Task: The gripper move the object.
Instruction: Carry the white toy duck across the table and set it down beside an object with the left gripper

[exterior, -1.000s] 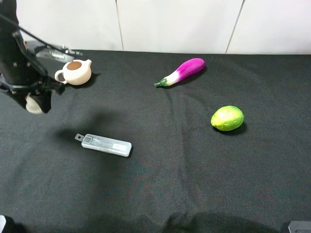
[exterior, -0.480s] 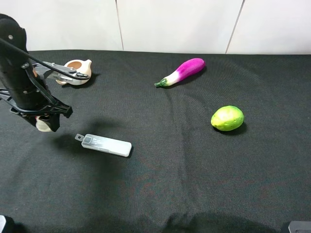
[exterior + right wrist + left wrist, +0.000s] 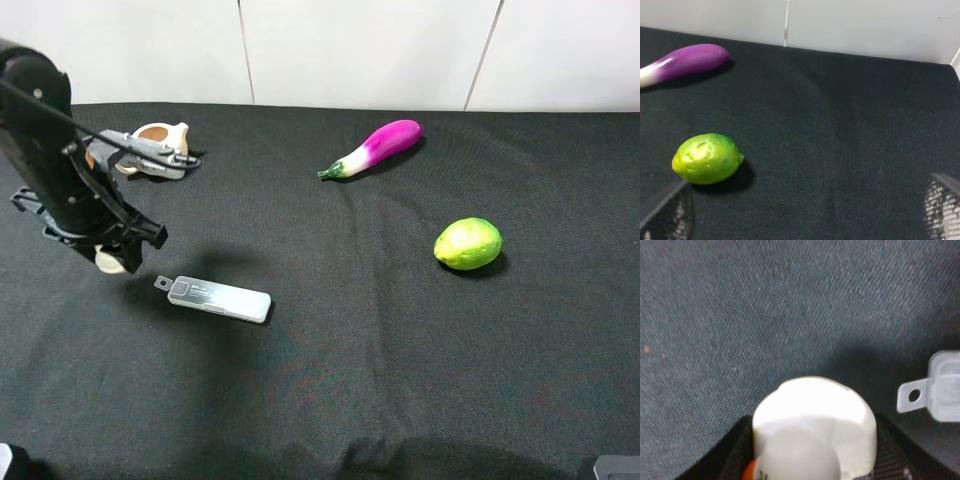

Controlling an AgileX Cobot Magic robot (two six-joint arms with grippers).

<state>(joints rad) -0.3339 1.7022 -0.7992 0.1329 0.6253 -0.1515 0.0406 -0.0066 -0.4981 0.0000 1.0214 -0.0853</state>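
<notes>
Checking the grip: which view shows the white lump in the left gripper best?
The left wrist view: the white lump fills the foreground, close up, clamped in the left gripper. The high view shows only a pale sliver below the arm; the right wrist view shows none.

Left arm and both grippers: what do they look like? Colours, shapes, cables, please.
The left arm is black with a rounded joint casing; a thin black cable runs along it, and a metal-grey bracket sticks out near it. The left gripper has black fingers. The right gripper has dark fingers with a mesh-like texture.
</notes>
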